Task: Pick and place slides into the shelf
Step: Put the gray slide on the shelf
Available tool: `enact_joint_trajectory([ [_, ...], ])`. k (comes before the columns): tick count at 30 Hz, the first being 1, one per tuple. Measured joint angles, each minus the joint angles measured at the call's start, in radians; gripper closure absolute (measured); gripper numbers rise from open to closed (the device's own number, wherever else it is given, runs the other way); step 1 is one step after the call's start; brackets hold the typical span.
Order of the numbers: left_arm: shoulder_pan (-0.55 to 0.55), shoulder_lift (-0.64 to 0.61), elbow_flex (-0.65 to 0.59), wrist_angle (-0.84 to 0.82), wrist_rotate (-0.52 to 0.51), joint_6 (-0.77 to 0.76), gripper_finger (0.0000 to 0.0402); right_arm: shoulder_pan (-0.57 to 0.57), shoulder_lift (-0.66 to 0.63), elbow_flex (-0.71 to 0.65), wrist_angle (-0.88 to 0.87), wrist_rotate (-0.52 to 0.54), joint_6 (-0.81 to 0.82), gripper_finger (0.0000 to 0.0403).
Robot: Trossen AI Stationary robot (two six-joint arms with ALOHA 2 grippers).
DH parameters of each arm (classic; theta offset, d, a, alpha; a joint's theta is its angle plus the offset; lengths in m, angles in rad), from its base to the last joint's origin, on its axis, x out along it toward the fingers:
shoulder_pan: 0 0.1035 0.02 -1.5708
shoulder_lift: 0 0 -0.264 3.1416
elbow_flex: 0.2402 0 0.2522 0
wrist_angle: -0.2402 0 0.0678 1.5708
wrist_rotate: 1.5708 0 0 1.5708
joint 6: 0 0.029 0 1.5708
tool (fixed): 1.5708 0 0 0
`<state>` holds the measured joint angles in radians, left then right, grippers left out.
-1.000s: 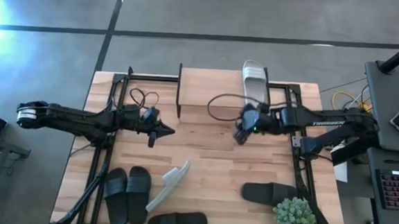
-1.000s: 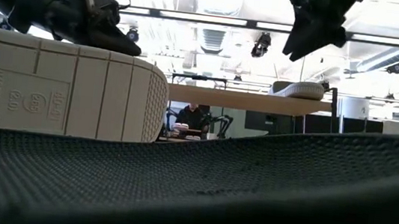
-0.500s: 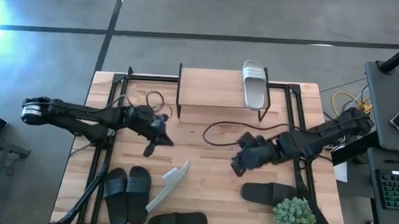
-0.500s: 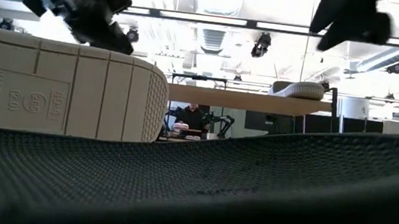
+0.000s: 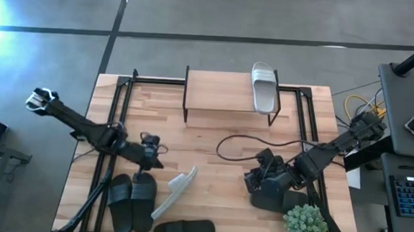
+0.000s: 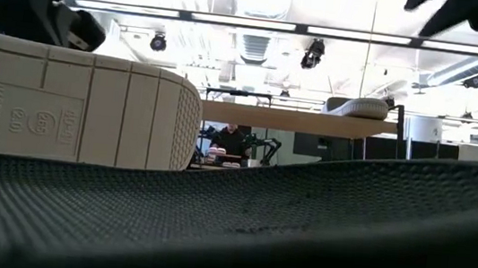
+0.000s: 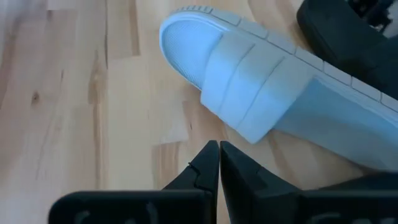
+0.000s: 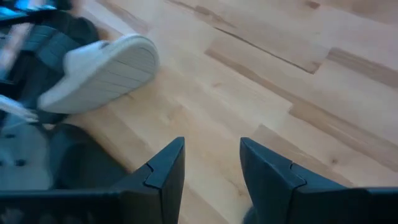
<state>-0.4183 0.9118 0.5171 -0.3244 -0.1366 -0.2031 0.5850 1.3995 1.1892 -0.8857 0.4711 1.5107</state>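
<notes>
One white slide lies on the top plank of the shelf. The other white slide stands tipped on its long edge on the table, its sole facing the near edge. A pair of black slides lies beside it, one black slide lies at the near edge and another on the right. My left gripper is shut, low over the wood just short of the white slide's strap. My right gripper is open, over the table at the right black slide's end.
A green potted plant stands at the near right corner, close in front of my right arm. A black cable loops across the middle of the table. Black frame rails run along both sides. Bare wood lies between the shelf and the slides.
My left gripper has moved toward the table's near edge and down, to the tipped white slide and the black pair. My right gripper has left the shelf, swung toward the near edge and come over to the right black slide. No slide has moved.
</notes>
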Motion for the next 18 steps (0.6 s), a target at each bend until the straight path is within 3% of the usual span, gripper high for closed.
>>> enact_joint_trajectory([
  [9, -0.252, 0.086, -0.001, 0.088, -0.248, -0.244, 0.0396, -0.002, 0.025, 0.002, -0.009, -0.064, 0.019, 0.0257],
  [13, -0.305, 0.131, -0.002, 0.089, -0.263, -0.397, 0.0362, -0.003, 0.024, 0.002, -0.026, -0.090, 0.023, 0.0257],
  [18, -0.357, 0.194, 0.013, 0.130, -0.310, -0.472, 0.0298, -0.003, 0.024, 0.002, -0.051, -0.106, 0.023, 0.0257],
])
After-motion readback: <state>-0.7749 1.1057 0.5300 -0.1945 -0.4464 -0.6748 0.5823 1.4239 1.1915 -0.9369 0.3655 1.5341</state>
